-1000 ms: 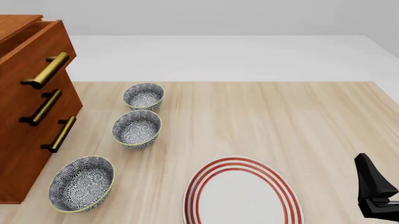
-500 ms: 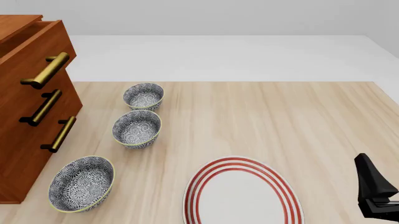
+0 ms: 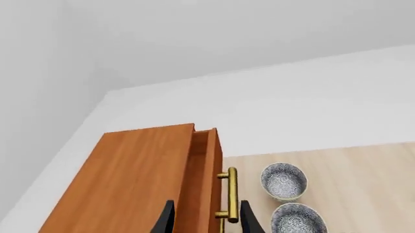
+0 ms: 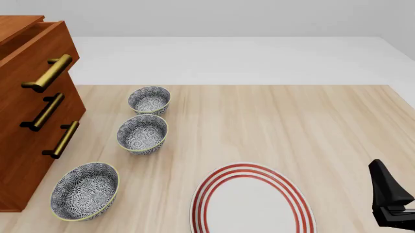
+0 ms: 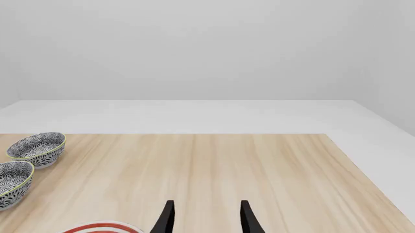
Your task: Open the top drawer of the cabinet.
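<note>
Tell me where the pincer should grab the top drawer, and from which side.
Grip the brass handle on the top drawer: it is a bar held off the flat front on two posts, so fingers can likely close across its middle. Come from the front, the side facing the bowls. The left pincer is open, above the cabinet.

We see three patterned bowls [image 4: 142, 133] lined along the bench's [image 4: 279, 121] left side, and a red-ringed plate [image 4: 253, 204] at its near edge.
</note>
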Robot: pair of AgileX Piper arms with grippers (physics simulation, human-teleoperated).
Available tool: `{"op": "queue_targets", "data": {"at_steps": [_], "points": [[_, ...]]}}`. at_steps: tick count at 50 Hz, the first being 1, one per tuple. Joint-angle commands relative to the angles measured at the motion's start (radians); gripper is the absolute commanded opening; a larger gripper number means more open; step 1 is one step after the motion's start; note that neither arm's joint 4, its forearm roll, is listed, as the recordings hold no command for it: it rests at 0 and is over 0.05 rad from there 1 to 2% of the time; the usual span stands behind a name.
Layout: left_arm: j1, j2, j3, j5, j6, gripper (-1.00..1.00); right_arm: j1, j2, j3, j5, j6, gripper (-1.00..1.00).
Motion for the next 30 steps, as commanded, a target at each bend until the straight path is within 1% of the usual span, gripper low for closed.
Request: {"op": "queue_targets", "data": {"at_steps": [1, 7, 10, 20, 25, 30], "points": [[0.026, 0.074, -0.073, 0.069, -0.111, 1.00, 0.000, 0.000, 0.000, 0.000, 0.000, 1.00], [0.020, 0.104, -0.055, 0.061, -0.131, 1.00, 0.000, 0.000, 0.000, 0.000, 0.000, 1.00], [0.013, 0.111, -0.043, 0.062, -0.128, 1.00, 0.000, 0.000, 0.000, 0.000, 0.000, 1.00], [0.030, 0.139, -0.023, 0.054, -0.131, 1.00, 0.000, 0.000, 0.000, 0.000, 0.000, 1.00], [0.030, 0.156, -0.025, 0.058, -0.153, 1.00, 0.000, 0.000, 0.000, 0.000, 0.000, 1.00], [0.048, 0.174, -0.031, 0.046, -0.159, 1.00, 0.000, 0.000, 0.000, 0.000, 0.000, 1.00]]}}
